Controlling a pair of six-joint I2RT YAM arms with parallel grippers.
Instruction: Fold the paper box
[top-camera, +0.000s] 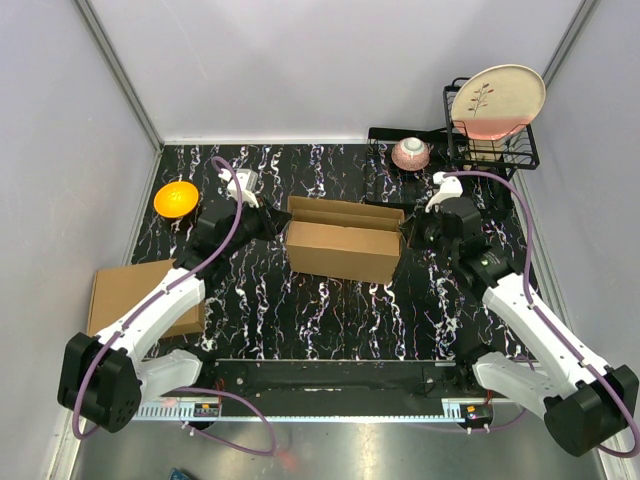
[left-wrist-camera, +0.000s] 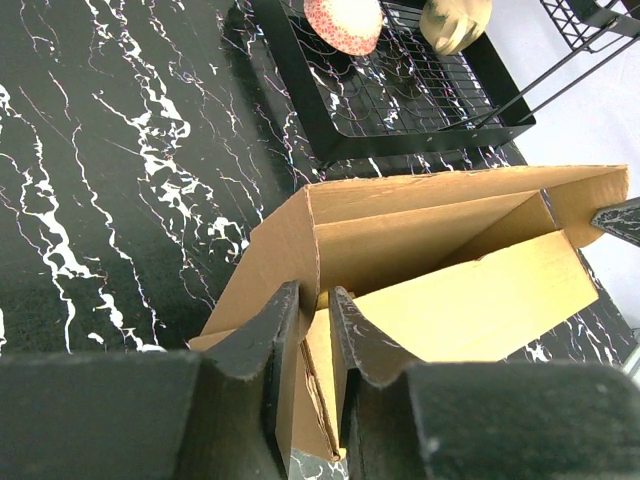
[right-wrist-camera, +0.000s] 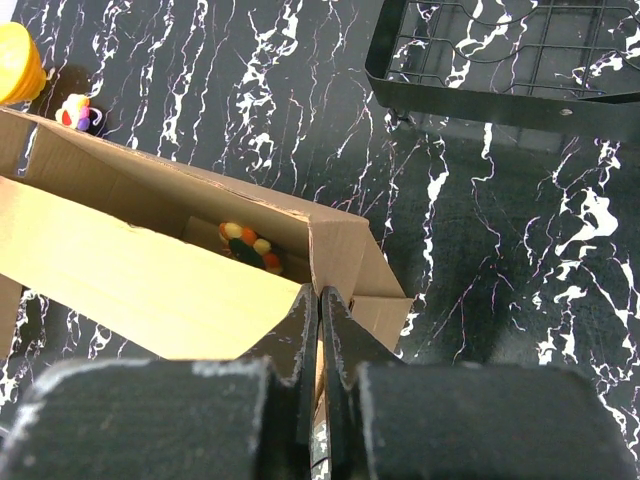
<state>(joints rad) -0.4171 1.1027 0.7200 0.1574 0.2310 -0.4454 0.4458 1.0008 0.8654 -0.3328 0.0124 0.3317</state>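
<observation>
The paper box (top-camera: 345, 240) is plain brown cardboard and stands open-topped in the middle of the table, long side across. My left gripper (top-camera: 278, 228) is at its left end. In the left wrist view its jaws (left-wrist-camera: 313, 295) stand a narrow way apart with the box's end wall (left-wrist-camera: 285, 240) between them. My right gripper (top-camera: 408, 232) is at the right end, its jaws (right-wrist-camera: 320, 297) pressed together on the thin end flap (right-wrist-camera: 345, 255). A small multicoloured object (right-wrist-camera: 250, 247) lies inside the box.
A second brown carton (top-camera: 140, 295) lies at the left edge, under my left arm. An orange bowl (top-camera: 176, 198) sits at the back left. A black tray (top-camera: 385, 135) with a pink bowl (top-camera: 411, 153) and a wire rack (top-camera: 525, 155) holding a plate (top-camera: 497, 100) stand at the back right.
</observation>
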